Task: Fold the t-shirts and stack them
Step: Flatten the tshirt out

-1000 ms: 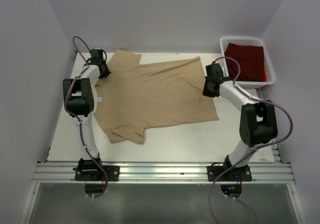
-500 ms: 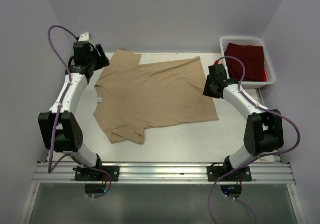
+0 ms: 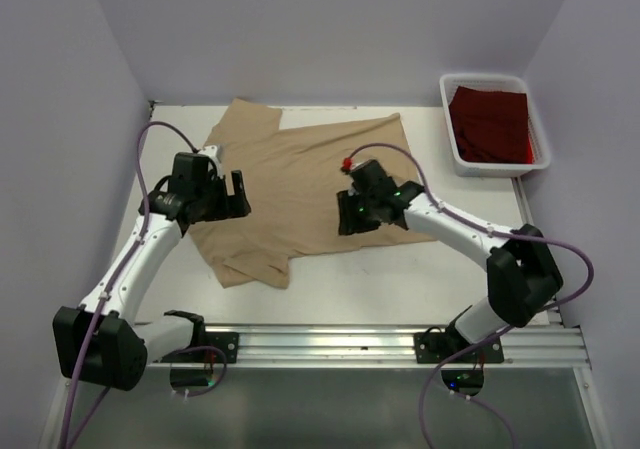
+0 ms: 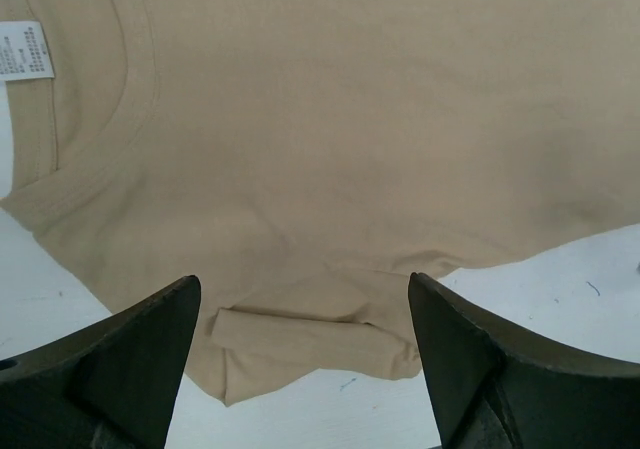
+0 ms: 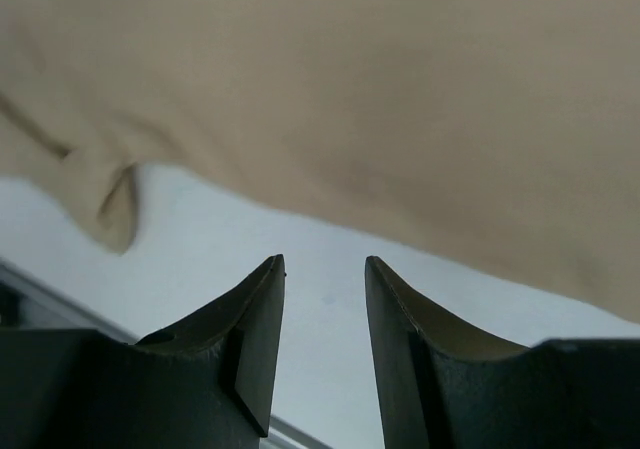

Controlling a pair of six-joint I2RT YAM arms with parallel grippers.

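Now my left jaws stand wide apart, empty, above the rolled sleeve (image 4: 310, 329); my right jaws, partly apart, hold nothing over the cloth's edge (image 5: 420, 219). I judge each should pinch its bit cleanly and lift evenly. The tan t-shirt (image 3: 300, 184), soft matte knit with ribbed collar (image 4: 135, 119), lies flat mid-frame on the smooth white tabletop (image 3: 400, 279); the dark red t-shirt (image 3: 490, 124) sits folded in the bin (image 3: 490, 169), upper right.
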